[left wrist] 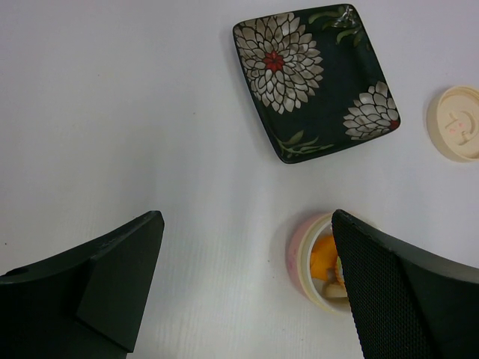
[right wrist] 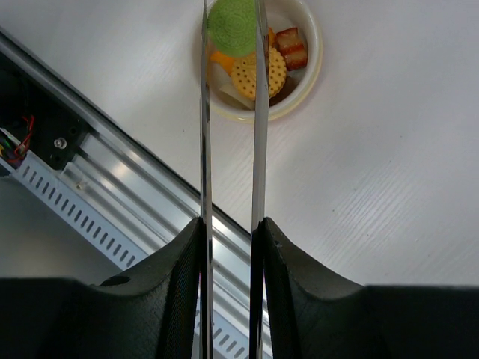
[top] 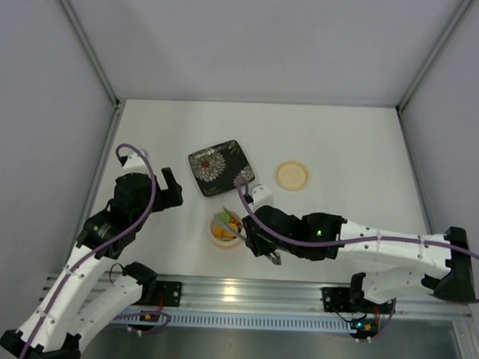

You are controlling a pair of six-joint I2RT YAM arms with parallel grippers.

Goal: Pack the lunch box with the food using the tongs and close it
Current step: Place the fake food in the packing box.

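- The room was basically a booth, with plain grey walls (top: 254, 37) on three sides.
- The white surface (top: 341, 224) filled the floor of it, with a silver rail (top: 242, 295) along the near edge.
- The left hand (top: 173, 189) hung over the surface left of the lunch box, fingers spread wide.
- The right hand (right wrist: 230, 247) was pinching the tongs (right wrist: 203, 149), both arms squeezed between its fingers.
- A black floral plate (top: 220, 167) sat just behind the lunch box.
- The lunch box (right wrist: 317, 56) stood near the rail, between the two arms.
- Its cream lid (top: 291, 175) lay off to the right of the plate.
- Food (right wrist: 258, 75) was inside the box, and a green piece (right wrist: 232, 26) sat between the tong tips above it.
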